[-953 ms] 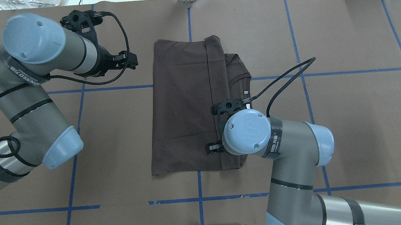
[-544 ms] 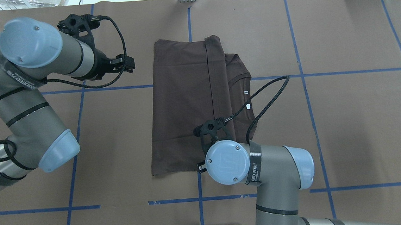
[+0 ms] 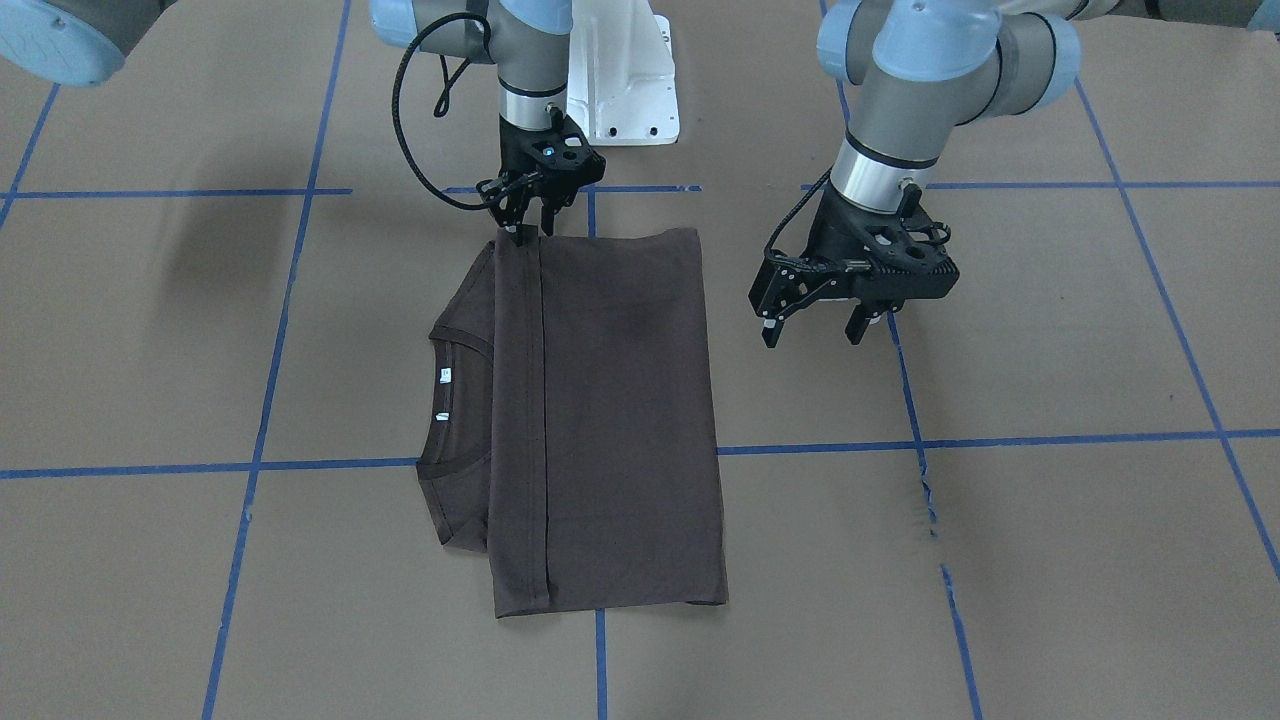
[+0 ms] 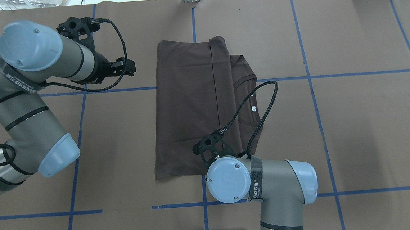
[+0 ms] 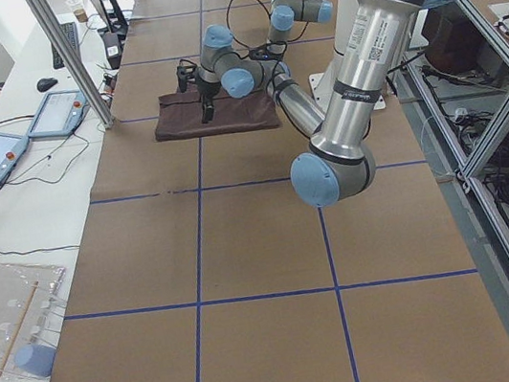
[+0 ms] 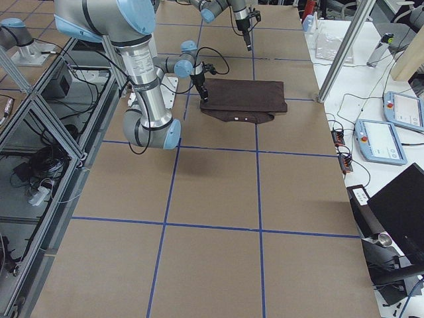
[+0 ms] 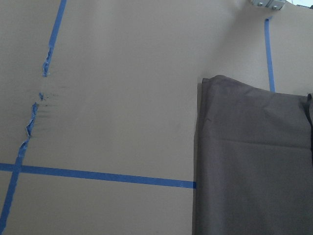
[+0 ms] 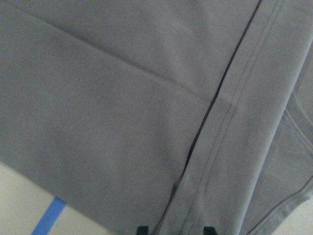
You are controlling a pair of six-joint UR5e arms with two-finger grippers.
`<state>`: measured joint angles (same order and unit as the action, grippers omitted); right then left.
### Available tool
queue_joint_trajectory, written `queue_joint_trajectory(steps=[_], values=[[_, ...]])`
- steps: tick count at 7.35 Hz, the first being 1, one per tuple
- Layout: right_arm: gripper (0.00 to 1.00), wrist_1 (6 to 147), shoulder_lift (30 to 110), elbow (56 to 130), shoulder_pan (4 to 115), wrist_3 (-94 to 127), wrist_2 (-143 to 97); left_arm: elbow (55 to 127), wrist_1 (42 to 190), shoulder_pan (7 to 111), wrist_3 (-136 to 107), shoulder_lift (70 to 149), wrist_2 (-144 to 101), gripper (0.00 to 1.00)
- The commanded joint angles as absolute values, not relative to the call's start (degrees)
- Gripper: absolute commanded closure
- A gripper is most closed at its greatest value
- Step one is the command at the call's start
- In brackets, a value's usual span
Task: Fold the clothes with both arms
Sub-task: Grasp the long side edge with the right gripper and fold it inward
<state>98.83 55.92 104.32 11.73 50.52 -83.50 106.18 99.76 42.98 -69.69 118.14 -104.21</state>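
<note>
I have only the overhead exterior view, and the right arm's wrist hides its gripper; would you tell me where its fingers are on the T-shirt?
Observer: In the front-facing view the right gripper is at the T-shirt's edge nearest the robot, over the hem band.
Operator: Thank you. Are its fingers spread?
Observer: Yes. The right wrist view shows both fingertips apart, with the band's seam running between them.
Operator: And how does the left gripper stand?
Observer: The left gripper is open, its fingers pointing down over bare table beside the shirt, clear of the cloth.
</note>
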Motion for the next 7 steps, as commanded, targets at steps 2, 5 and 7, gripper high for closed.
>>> queue_joint_trajectory(steps=[2,5,7], values=[[0.68,99.1,55.8,104.2,10.5,48.3,-82.1,106.2,99.8,43.0,-69.6,117.6,-104.2,0.0],[0.56,99.0,55.5,103.5,10.5,48.3,-81.4,106.2,99.8,43.0,-69.6,117.6,-104.2,0.0],[0.51,98.9,55.5,102.6,10.2,48.3,-80.8,106.1,99.8,43.0,-69.7,117.6,-104.2,0.0]])
